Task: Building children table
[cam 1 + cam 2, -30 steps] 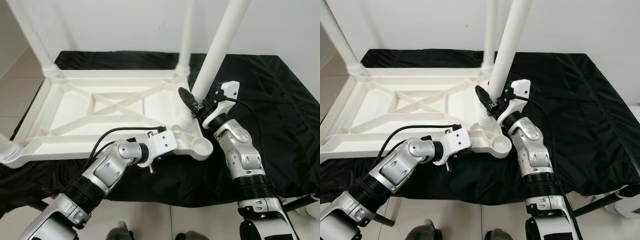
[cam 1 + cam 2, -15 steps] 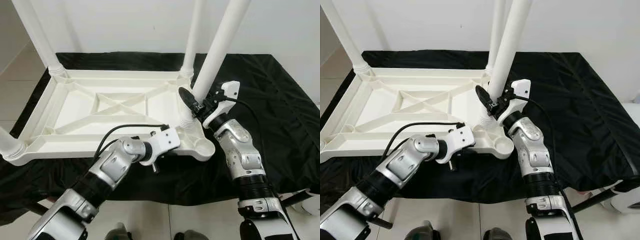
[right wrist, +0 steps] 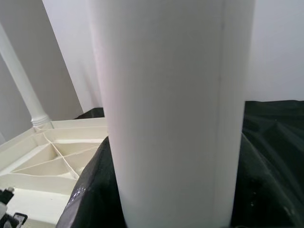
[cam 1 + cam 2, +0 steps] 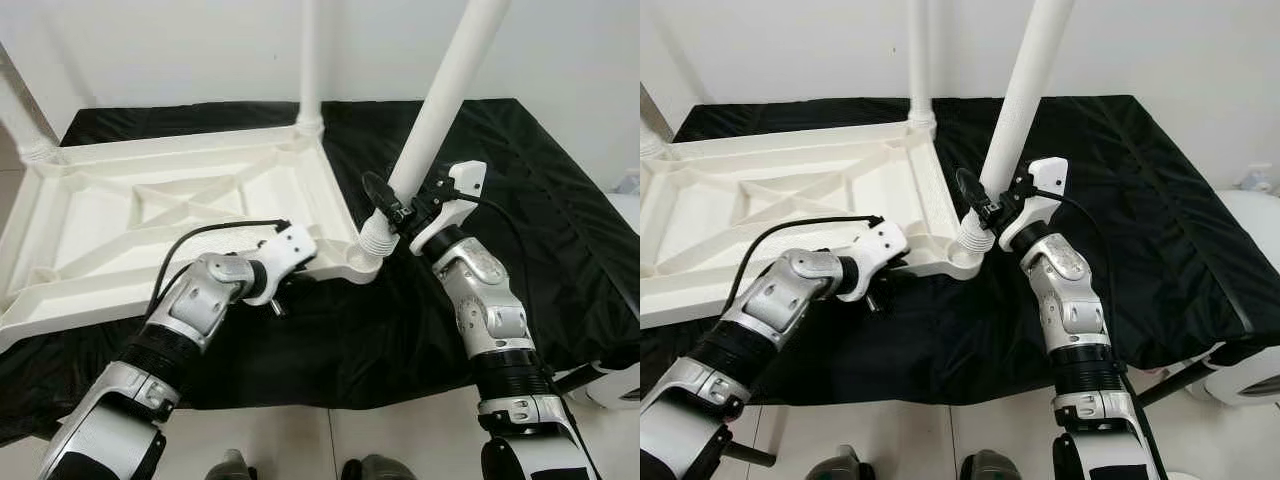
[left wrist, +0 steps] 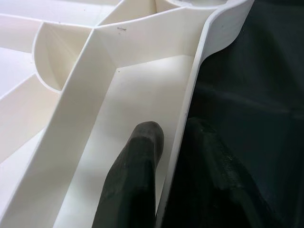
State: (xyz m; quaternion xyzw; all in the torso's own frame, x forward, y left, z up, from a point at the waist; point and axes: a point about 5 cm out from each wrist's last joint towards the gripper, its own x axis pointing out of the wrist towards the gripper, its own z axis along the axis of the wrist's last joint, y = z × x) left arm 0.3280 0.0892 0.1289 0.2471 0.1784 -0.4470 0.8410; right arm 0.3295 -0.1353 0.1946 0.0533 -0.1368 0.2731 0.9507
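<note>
The white children's tabletop (image 4: 150,215) lies upside down on a black cloth. My left gripper (image 4: 305,264) is shut on its near rim. One black finger (image 5: 137,175) sits inside the rim and the other outside. My right gripper (image 4: 395,205) is shut on a long white table leg (image 4: 440,100) just above the leg's ribbed lower end. That end rests at the tabletop's near right corner (image 4: 365,262). The leg leans up and to the right. In the right wrist view the leg (image 3: 166,95) stands between the dark fingers (image 3: 90,190).
Two more white legs stand upright in the tabletop, one at the far corner (image 4: 310,60) and one at the left (image 4: 20,120). The black cloth (image 4: 560,200) spreads to the right. A white rounded object (image 4: 1250,240) sits beyond its right edge. A white wall stands behind.
The tabletop has slid left and turned on the cloth with my left gripper on its rim. Its near right corner now lies under the leg's lower end. The camera has also shifted.
</note>
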